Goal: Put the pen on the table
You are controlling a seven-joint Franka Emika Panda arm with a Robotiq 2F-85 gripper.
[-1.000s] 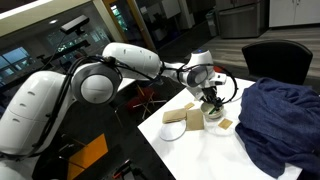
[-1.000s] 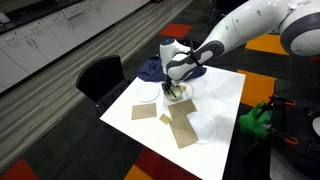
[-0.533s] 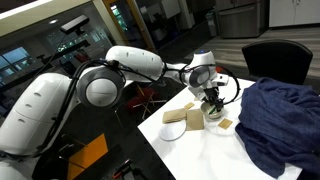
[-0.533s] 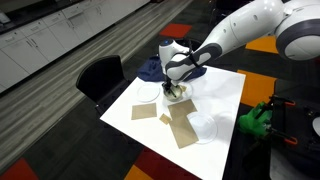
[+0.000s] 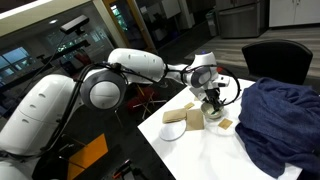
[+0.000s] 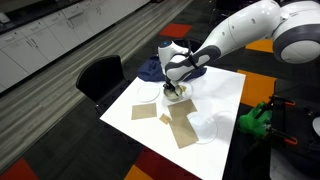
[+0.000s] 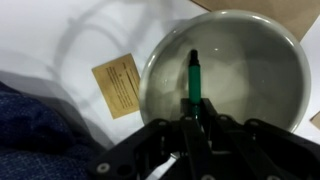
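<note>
— Where is the claw (image 5: 210, 99), seen from this side?

— In an exterior view it hangs low over a small bowl (image 5: 215, 115) on the white tabletop (image 5: 210, 150), with a heap of blue cloth (image 5: 282, 120) just beside. It's small there, but I can make out the jaws.

— And from across the room?

— In an exterior view the arm (image 6: 235, 35) reaches over the far edge, with brown paper squares (image 6: 182, 128) lying nearer. It's the same spot, over the bowl.

— What about the wrist view?

— That settles it. The dark green pen (image 7: 193, 72) is inside the bowl, and the claw looks clamped on its near end. I can't tell whether it's lifted.

— So how far along is it?

— I'd say the grip is made. The pen hasn't yet come out of the bowl and gone down on bare tabletop.
</note>
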